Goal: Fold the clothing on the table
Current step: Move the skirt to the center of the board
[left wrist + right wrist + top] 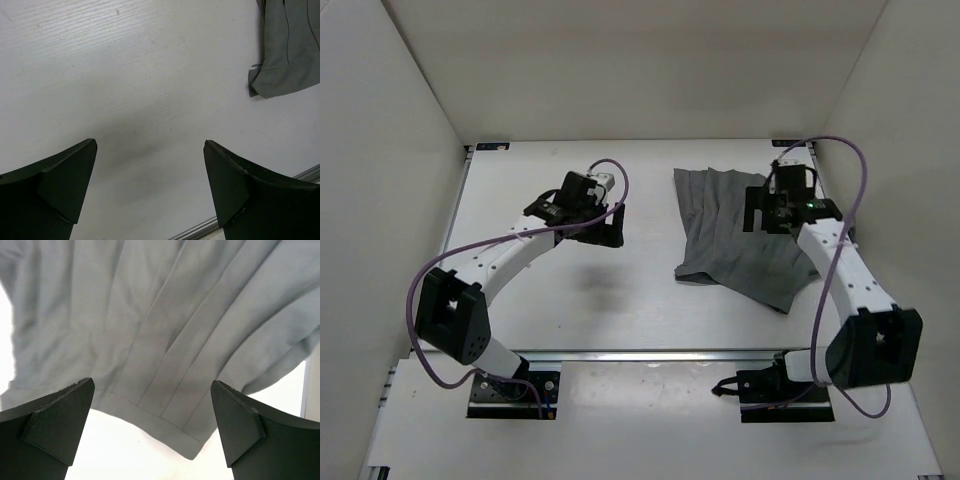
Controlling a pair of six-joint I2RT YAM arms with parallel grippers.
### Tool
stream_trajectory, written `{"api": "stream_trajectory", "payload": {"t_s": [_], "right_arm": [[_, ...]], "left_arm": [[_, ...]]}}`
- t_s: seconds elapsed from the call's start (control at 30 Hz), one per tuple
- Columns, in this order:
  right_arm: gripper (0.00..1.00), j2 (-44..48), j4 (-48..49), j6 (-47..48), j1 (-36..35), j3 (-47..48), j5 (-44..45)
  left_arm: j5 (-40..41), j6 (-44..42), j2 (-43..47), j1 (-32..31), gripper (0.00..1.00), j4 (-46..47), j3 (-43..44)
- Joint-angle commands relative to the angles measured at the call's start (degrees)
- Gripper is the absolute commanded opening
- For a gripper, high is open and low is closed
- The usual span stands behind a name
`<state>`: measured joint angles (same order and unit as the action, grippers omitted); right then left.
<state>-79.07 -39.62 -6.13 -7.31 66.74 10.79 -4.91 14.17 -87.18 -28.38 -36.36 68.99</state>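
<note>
Top external view: clothing [720, 232] lies unfolded on the bench [570, 305]

The grey pleated garment is rumpled at the right side. The right hand [152, 384] hovers over its stitched edge, jaws wide, holding nothing. The left hand [150, 145] hangs over bare bench, equally wide and empty. Pinching one layer only could bunch the pleats instead of folding them.

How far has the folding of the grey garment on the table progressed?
Nothing looks done yet: the clothing lies rumpled on the right side of the table, and no neat fold is visible. In hand: the right gripper hovers open over one edge of it, holding nothing. The left gripper is open above bare tabletop beside it. All the folding is left.
</note>
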Motion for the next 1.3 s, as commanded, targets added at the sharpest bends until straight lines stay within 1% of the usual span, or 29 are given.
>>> {"api": "stream_trajectory", "payload": {"t_s": [0.0,0.03,0.1,0.13,0.2,0.23,0.27,0.3,0.33,0.37,0.4,0.43,0.47,0.5,0.53,0.57,0.63,0.67,0.73,0.8,0.9,0.93,1.0,1.13,1.2,1.27], "right_arm": [[0.99,6.4,3.8,0.1,5.7,-1.8,-3.9],[0.99,7.3,3.2,-0.6,5.8,-2.3,-4.1],[0.99,8.8,2.3,1.6,6.9,-4.4,-4.4],[0.99,9.5,1.7,1.5,6.9,-4.8,-4.4],[0.98,10.2,0.6,1.1,6.5,-7.0,-6.0],[0.8,10.9,0.7,0.5,6.1,-7.6,-6.4],[0.64,11.5,0.4,0.0,5.8,-9.2,-6.1],[0.34,11.8,0.7,-0.5,5.3,-9.9,-5.9],[0.2,12.5,0.6,-1.3,5.6,-10.6,-5.3],[0.13,13.1,0.3,-1.9,5.9,-11.0,-4.6],[0.12,14.0,-0.5,-2.7,6.7,-11.5,-4.7],[0.26,14.4,-1.7,-3.9,7.2,-11.8,-4.3],[0.51,15.0,-2.4,-4.4,7.2,-12.3,-4.5],[0.52,15.5,-2.7,-4.5,9.4,-12.7,-4.4],[0.52,15.7,-3.2,-4.7,9.9,-13.4,-4.5],[0.54,16.0,-3.4,-4.8,10.1,-13.6,-4.2],[0.55,17.0,-3.6,-5.2,11.4,-14.9,-3.4],[0.54,17.4,-3.5,-5.3,11.5,-15.5,-3.1],[0.55,18.1,-2.8,-5.5,11.6,-15.9,-3.3],[0.55,18.3,-2.9,-5.6,12.0,-16.2,-3.5],[0.56,18.2,-2.8,-5.5,11.6,-16.1,-3.3],[0.56,18.1,-2.9,-5.6,11.5,-16.1,-3.4],[0.56,18.2,-2.7,-5.7,11.1,-16.2,-4.0],[0.56,18.8,-2.0,-5.5,10.7,-16.6,-4.4],[0.57,18.7,-1.7,-5.6,10.7,-16.8,-4.6],[0.57,18.4,-2.0,-6.0,10.6,-16.4,-4.9]], "left_arm": [[-2.2,-2.2,4.3,0.5,0.99,5.4,-3.2],[-1.7,-2.8,6.0,0.3,0.98,6.3,-5.0],[-1.9,-3.1,8.8,-0.2,0.98,11.7,-7.9],[-1.5,-2.8,10.6,-0.3,0.99,12.9,-9.6],[-3.9,-2.9,13.4,-0.4,0.98,18.7,-12.4],[-4.5,-2.2,14.2,0.0,0.69,19.6,-13.3],[-3.6,-0.8,14.5,-0.6,0.25,21.0,-13.6],[-3.6,-0.5,14.1,-0.9,0.17,21.6,-13.7],[-5.1,-0.6,13.4,-1.3,0.11,22.2,-13.6],[-5.6,-0.5,11.8,-1.9,0.08,22.3,-12.8],[-6.8,-0.5,10.8,-3.2,0.1,22.1,-12.2],[-7.1,-0.2,8.5,-3.7,0.37,21.0,-10.6],[-7.5,-0.2,5.7,-5.7,0.56,20.6,-8.5],[-7.9,-0.2,2.7,-7.5,0.63,19.8,-7.5],[-7.6,0.8,1.3,-8.2,0.69,19.3,-5.4],[-8.3,3.0,-1.2,-8.8,0.8,19.3,-4.4],[-13.2,7.7,-4.5,-9.4,0.83,22.8,-4.5],[-14.1,10.4,-6.2,-9.2,0.84,23.6,-4.7],[-12.9,13.3,-9.0,-11.0,0.83,26.1,-4.7],[-11.8,17.8,-12.6,-12.0,0.8,26.2,-3.0],[-12.8,23.8,-17.1,-12.4,0.74,26.2,-1.5],[-13.2,25.0,-17.9,-13.0,0.76,28.1,-2.1],[-14.2,30.1,-19.1,-12.9,0.77,32.7,-4.4],[-13.4,34.0,-22.2,-14.3,0.79,34.1,-3.6],[-14.2,36.7,-23.9,-14.8,0.83,35.6,-3.2],[-13.9,39.0,-24.9,-15.7,0.82,39.0,-3.9]]}}
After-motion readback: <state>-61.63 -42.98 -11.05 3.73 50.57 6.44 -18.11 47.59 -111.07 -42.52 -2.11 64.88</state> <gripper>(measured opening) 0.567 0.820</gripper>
